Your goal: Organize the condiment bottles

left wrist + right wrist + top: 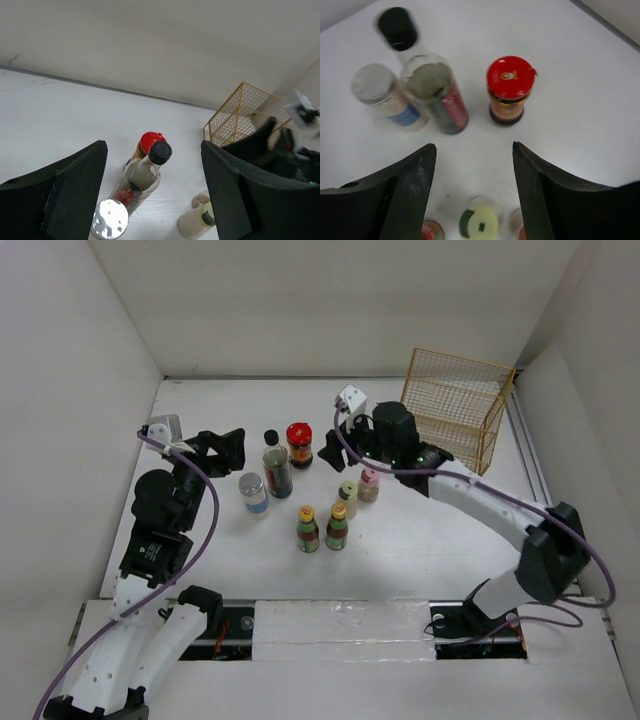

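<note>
The left gripper (228,447) stands with its jaws well apart and nothing between them, at the left of centre in the overhead view, aimed at the tall dark bottle (277,468) just right of it. The right gripper (471,150) is likewise spread and empty, hanging over the cluster from the upper right.

All seven condiment bottles stand upright mid-frame:
- the red-lidded jar (299,444) just above and right of the tall bottle
- the silver-lidded jar (253,492) close at its lower left
- two green-labelled bottles (307,528) side by side below
- the yellow-capped shaker (348,498) and pink-capped shaker (369,484) to the right

The gold wire basket (455,405) sits at upper right.

These look rigid, smooth-walled and probably slippery. The tall one seems top-heavy and likely to tip. It is best gripped across the labelled body rather than the narrow neck, keeping clear of the silver-lidded jar.
</note>
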You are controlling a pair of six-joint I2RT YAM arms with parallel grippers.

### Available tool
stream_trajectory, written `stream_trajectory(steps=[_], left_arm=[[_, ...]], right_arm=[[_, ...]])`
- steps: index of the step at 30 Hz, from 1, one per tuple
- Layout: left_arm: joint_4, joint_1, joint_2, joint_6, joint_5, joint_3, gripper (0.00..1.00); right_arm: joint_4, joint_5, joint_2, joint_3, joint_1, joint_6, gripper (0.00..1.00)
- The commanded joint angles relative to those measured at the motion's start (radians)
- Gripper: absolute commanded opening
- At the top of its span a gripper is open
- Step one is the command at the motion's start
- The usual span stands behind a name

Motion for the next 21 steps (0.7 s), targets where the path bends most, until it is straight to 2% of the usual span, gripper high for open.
stream_trajectory(steps=[1, 4, 7, 12, 15, 18, 21], left_arm=[[0.036, -0.003, 0.005, -0.003, -0.013, -0.005, 0.71], [0.045, -0.003, 0.005, -0.004, -0.013, -0.005, 0.71], [0.032, -0.003, 0.026, -0.004, -0.013, 0.005, 0.73], [0.033, -0.003, 0.026, -0.004, -0.013, 0.005, 0.81], [0.032, -0.003, 0.026, -0.004, -0.004, 0.014, 0.86], [0.042, -0.003, 0.017, -0.004, -0.004, 0.003, 1.00], [0.031, -0.003, 0.026, -0.004, 0.005, 0.003, 1.00]], right_arm=[[0.078, -0.062, -0.186, -0.115, 0.072, -0.054, 0.68], [0.046, -0.117, -0.297, -0.189, 0.107, -0.083, 0.68], [0.014, -0.210, -0.326, -0.199, 0.158, -0.095, 0.74], [-0.081, -0.284, -0.220, -0.125, 0.221, -0.105, 0.77], [-0.081, -0.300, -0.184, -0.125, 0.262, -0.105, 0.78], [-0.081, -0.266, -0.174, -0.116, 0.284, -0.105, 0.78], [-0.081, -0.257, -0.165, -0.128, 0.284, -0.105, 0.78]])
